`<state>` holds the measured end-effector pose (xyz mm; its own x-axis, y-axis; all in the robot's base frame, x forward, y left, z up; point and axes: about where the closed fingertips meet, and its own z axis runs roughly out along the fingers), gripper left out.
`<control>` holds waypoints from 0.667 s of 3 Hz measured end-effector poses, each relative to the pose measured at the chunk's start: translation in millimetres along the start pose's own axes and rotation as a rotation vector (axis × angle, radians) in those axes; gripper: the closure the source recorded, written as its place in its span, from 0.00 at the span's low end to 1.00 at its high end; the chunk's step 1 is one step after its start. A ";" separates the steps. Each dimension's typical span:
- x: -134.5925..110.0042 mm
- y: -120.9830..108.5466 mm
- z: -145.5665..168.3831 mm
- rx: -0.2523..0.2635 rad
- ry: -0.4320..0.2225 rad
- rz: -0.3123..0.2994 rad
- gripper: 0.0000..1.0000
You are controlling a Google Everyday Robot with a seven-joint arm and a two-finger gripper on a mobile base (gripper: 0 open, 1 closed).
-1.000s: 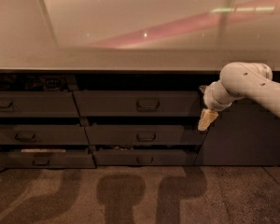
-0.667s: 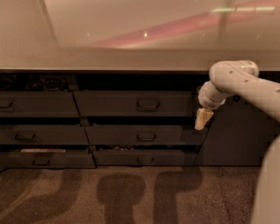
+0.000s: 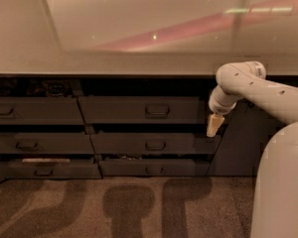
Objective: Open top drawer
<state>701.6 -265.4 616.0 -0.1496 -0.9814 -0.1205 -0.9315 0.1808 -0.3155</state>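
Note:
The top drawer (image 3: pixel 119 110) is a wide dark grey front under the counter, in the middle column, with a small loop handle (image 3: pixel 157 111) at its centre. It sits slightly out from the cabinet, with a dark gap above it. My gripper (image 3: pixel 214 125) hangs pointing down from the white arm (image 3: pixel 238 81), just past the drawer's right end and a little below the handle's height. It is well to the right of the handle and touches nothing that I can see.
Two lower drawers (image 3: pixel 154 144) (image 3: pixel 154 168) sit under the top one. A left column holds three more drawers (image 3: pixel 35 110). The pale countertop (image 3: pixel 139 63) overhangs them. A dark side panel (image 3: pixel 238 148) stands at the right. My arm's thick white link (image 3: pixel 280 182) fills the lower right.
The gripper has shifted slightly left toward the drawers' right end. The arm's thick white link has come into view at the lower right.

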 end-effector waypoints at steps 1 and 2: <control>0.0 0.0 0.0 0.000 0.000 0.000 0.19; 0.0 0.0 0.0 0.000 0.000 0.000 0.41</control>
<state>701.5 -265.4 616.0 -0.1496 -0.9814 -0.1205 -0.9316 0.1807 -0.3155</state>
